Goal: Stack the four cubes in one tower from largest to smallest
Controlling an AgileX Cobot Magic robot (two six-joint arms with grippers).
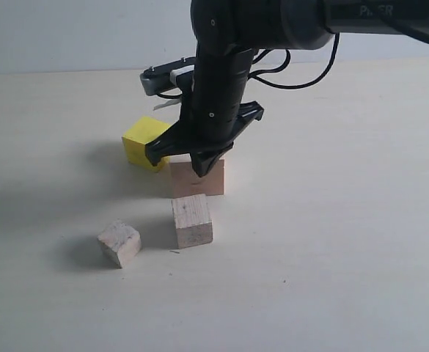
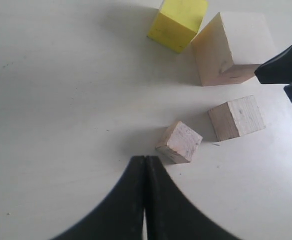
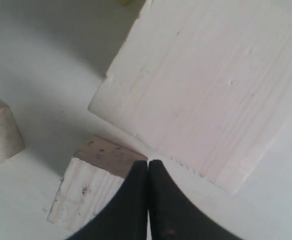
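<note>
Wood cubes and a yellow one are spread out, none stacked, so stacking is not begun. The big pale cube (image 1: 208,180) is set on the worktop (image 1: 346,220), with the yellow cube (image 1: 145,141) just beside it, far left. The small wood cube (image 1: 192,220) lies nearer, the smallest grey cube (image 1: 119,243) left of that. The right claw (image 1: 199,170) is held shut and empty over the big pale cube; the left claw (image 2: 145,158) is shut and empty too. Next, a claw must likely be opened for the yellow cube. The big pale cube's top is partly hidden by the arm (image 1: 221,88).
</note>
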